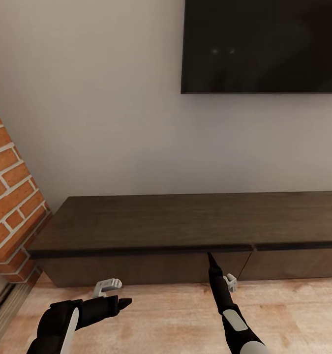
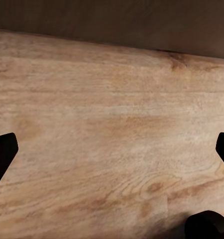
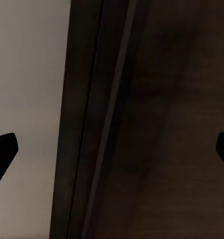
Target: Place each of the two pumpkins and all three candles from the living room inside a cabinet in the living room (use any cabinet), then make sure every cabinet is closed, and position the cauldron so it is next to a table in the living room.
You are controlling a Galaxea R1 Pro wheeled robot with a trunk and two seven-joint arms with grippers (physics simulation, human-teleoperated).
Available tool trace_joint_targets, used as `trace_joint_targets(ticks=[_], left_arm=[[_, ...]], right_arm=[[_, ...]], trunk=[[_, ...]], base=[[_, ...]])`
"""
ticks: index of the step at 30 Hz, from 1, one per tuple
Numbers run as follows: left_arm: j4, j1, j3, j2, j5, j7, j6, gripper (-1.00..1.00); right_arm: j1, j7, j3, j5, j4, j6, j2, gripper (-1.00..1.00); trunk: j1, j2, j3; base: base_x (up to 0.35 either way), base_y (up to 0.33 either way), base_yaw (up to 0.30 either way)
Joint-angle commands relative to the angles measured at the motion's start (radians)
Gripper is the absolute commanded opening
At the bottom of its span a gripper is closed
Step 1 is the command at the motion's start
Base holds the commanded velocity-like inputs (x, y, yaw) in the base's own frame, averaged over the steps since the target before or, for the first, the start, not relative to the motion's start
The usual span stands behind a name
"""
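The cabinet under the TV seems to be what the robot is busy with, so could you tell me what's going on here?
The robot faces the long dark cabinet below the wall-mounted TV. Its right hand reaches up to the front edge of the cabinet top, near the seam between two drawer fronts, fingers apart and holding nothing. The left hand hangs open and empty over the wooden floor. The drawer fronts look closed.

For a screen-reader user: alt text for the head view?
A long dark cabinet, its drawers shut, stands against a pale wall under a black screen. The right hand reaches its front edge; the left hand hovers over wood floor.
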Motion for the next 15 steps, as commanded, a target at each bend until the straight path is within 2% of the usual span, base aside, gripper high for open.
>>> trace_joint_targets(ticks=[1, 15], left_arm=[[-0.001, -0.001, 0.002, -0.001, -0.007, -0.008, 0.004, 1.0], [-0.001, -0.001, 0.001, -0.001, -0.009, -0.008, 0.004, 1.0]], right_arm=[[-0.001, 0.003, 0.0, -0.006, 0.001, -0.001, 0.0, 1.0], [-0.001, 0.003, 0.0, -0.006, 0.002, -0.008, 0.0, 1.0]], trunk=[[0.0, 0.0, -0.001], [0.0, 0.0, -0.001]], base=[[0.0, 0.0, 0.0], [0.04, 0.024, 0.0]])
